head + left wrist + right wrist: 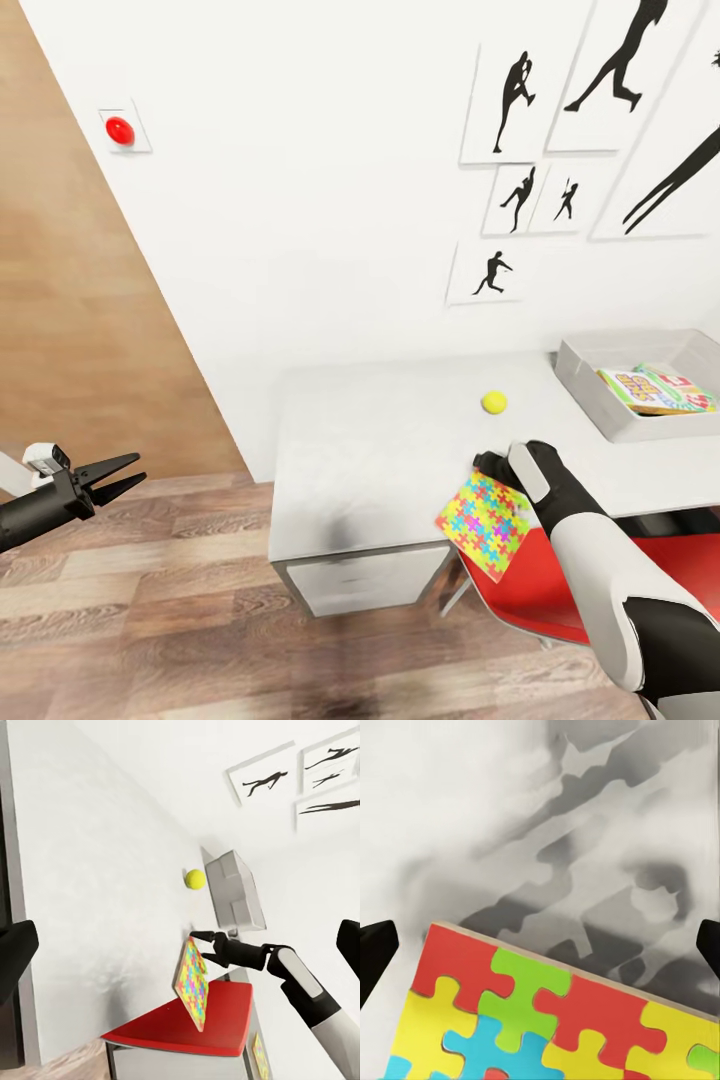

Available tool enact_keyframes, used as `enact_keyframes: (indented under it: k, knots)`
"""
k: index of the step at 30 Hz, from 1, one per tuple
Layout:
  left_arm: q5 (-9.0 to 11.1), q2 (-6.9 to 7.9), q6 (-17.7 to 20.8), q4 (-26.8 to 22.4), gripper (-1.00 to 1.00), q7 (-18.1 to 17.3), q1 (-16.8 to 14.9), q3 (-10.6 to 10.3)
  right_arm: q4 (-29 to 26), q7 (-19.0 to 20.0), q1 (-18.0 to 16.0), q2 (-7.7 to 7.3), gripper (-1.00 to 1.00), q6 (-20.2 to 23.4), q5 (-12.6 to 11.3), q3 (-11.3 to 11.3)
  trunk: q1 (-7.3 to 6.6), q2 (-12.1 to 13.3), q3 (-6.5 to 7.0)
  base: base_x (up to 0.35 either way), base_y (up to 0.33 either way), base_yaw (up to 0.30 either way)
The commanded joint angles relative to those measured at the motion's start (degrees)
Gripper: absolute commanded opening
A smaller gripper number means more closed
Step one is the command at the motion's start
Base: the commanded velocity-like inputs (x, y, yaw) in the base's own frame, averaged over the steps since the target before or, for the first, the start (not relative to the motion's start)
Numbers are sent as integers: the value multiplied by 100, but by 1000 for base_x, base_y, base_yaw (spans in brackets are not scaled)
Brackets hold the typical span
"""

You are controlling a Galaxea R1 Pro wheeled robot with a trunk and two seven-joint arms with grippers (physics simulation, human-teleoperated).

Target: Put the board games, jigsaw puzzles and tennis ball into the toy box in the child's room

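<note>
Your right gripper is open at a jigsaw puzzle over the table's front edge; tennis ball sitting nearby; left gripper hanging apart-fingered.

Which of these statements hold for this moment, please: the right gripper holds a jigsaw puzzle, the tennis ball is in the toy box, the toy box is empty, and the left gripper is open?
1. The right gripper holds a jigsaw puzzle. False: its fingers are wide open.
2. The tennis ball is in the toy box. False: it lies on the table, apart from the box.
3. The toy box is empty. False: a board game lies inside.
4. The left gripper is open. True; it holds nothing.
</note>
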Motion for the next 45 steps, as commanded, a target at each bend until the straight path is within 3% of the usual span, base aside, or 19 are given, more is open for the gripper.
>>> enact_keyframes:
  k: [1, 5, 9, 17, 19, 22, 25, 26, 27, 28, 31, 32, 34, 36, 39, 45]
  knots:
    - [-14, 2, 20, 1, 100, -24, -5, 3, -17, -49, -3, 2, 100, 13, -61, -9, 3, -10, -2, 0, 0, 0]
    - [-15, 4, 20, 1, 100, -24, -5, 5, -192, -54, -16, 5, 100, 33, -61, -19, 3, -10, 32, 0, 0, 0]
    - [-15, 9, 20, 1, 100, -24, -5, 4, -950, -66, -14, 6, 100, 193, -69, -18, 3, -10, 69, 0, 0, 0]
    - [-13, 72, 20, 18, 100, -24, -5, 3, -3115, -62, -5, 13, 100, 1482, -211, -97, 3, -10, 145, 0, 0, 0]
    - [-9, 88, 20, 24, 100, -24, -5, 3, -3813, -61, 119, 12, 100, 1944, -483, -199, 3, -10, 163, 0, 0, 0]
    - [-7, 99, 20, 26, 100, -24, -5, 3, -4452, -61, 431, 2, 100, 2207, -935, -363, 3, -10, 192, 0, 0, 0]
    - [-2, 102, 20, 27, 100, -24, -5, 3, -5200, -55, 1176, -80, 100, 2274, -1924, -657, 3, -10, 220, 0, 0, 0]
    - [0, 103, 20, 27, 100, -24, -5, 3, -5378, -39, 1459, -167, 100, 2274, -2330, -741, 3, -10, 230, 0, 0, 0]
    - [0, 102, 20, 27, 100, -24, -5, 3, -5449, -23, 1601, -226, 100, 2274, -2545, -776, 3, -10, 239, 0, 0, 0]
    - [1, 104, 20, 27, 100, -24, -5, 3, -5555, 56, 1883, -357, 100, 2274, -2990, -830, 3, -10, 248, 0, 0, 0]
    - [2, 108, 18, 27, 100, -24, -5, 3, -5701, 906, 2716, -735, 100, 2274, -4217, -912, 3, -10, 277, 0, 0, 0]
    - [3, 108, 17, 27, 100, -24, -5, 3, -5711, 1136, 2852, -775, 100, 2274, -4347, -921, 3, -10, 286, 0, 0, 0]
    - [4, 109, 15, 27, 100, -24, -5, 3, -5735, 2155, 3350, -863, 100, 2274, -4650, -1022, 3, -10, 305, 0, 0, 0]
    - [16, 107, 17, 27, 100, -24, -5, 3, -5751, 3089, 3741, -875, 100, 2274, -4770, -1156, 3, -10, 324, 0, 0, 0]
    - [31, 103, 14, 27, 100, -24, -5, 3, -5758, 3903, 4050, -895, 100, 2163, -4825, -1236, 3, -10, 352, 0, 0, 0]
    - [37, 101, 11, 19, 100, -24, -5, 3, -5757, 4657, 4241, -942, 100, 1948, -4793, -1274, 3, -10, 409, 0, 0, 0]
